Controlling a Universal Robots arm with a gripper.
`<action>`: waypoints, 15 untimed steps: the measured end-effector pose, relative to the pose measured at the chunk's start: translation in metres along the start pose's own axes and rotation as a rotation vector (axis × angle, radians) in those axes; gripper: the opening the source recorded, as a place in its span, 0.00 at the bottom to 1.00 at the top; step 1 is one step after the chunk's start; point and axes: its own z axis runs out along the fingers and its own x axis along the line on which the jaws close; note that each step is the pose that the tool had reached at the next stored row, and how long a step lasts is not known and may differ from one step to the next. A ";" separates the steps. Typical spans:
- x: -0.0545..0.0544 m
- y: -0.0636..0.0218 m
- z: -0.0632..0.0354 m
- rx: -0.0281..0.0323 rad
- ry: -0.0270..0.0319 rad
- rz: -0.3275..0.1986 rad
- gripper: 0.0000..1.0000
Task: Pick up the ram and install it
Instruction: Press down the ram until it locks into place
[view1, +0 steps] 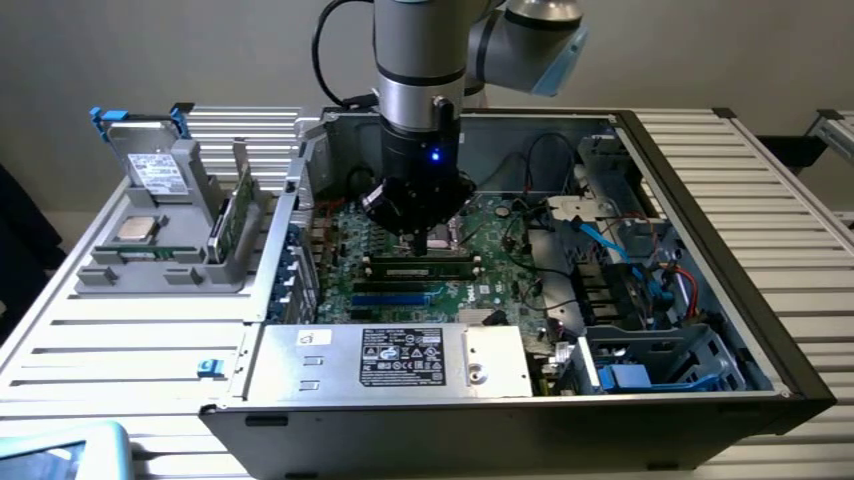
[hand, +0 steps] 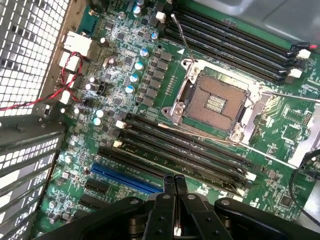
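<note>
My claw (view1: 422, 243) hangs inside the open computer case (view1: 694, 190), fingers pressed together with nothing pinched between them. In the wrist view the two black fingertips (hand: 174, 186) meet tip to tip just above the motherboard (hand: 125, 65), near the dark memory slots (hand: 185, 150) beside the bare processor socket (hand: 215, 102).

In the exterior view, a green ram stick (view1: 422, 266) already sits seated in a slot directly beneath my claw, at about 6 o'clock from the fingertips, lying flat along the row of slots. Another ram stick (view1: 235, 222) stands on edge in the grey holder (view1: 160, 270) outside the case, at about 9 o'clock from my claw and well apart from it. On that same holder lies a small square silver processor chip (view1: 136, 229), with a grey drive with blue tabs (view1: 150, 160) standing behind it. The power supply box (view1: 387, 358) with its white label fills the near side of the case.
</note>
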 end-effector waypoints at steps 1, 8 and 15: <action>0.000 0.0000 0.0000 -0.0001 0.0004 0.015 0.11; 0.000 0.0000 0.0000 -0.0012 0.0029 0.123 0.11; 0.000 0.0000 0.0001 0.0010 0.0022 0.206 0.11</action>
